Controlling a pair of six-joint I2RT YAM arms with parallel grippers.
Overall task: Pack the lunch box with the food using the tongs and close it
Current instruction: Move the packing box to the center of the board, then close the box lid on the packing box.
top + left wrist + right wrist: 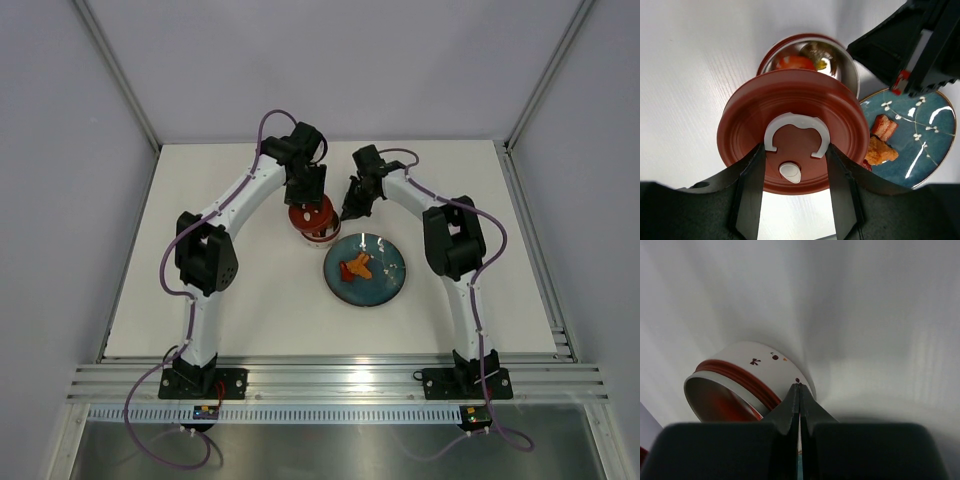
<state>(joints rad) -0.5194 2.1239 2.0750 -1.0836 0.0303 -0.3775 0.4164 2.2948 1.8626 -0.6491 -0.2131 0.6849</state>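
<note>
Lunch box (765, 369) beside plate (925, 135); left jaws hold red lid (790, 100) over it; right jaws closed, empty.

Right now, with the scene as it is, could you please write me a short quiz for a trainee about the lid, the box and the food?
1. True or false: the red lid is already seated on the steel lunch box.
2. Which gripper holds the lid? A. left B. right C. neither
3. Fill the gap: the food pieces outside the box lie on the teal ____.
Key: 1. False: it is held off the open box, not seated. 2. A, the left gripper. 3. plate.
</note>
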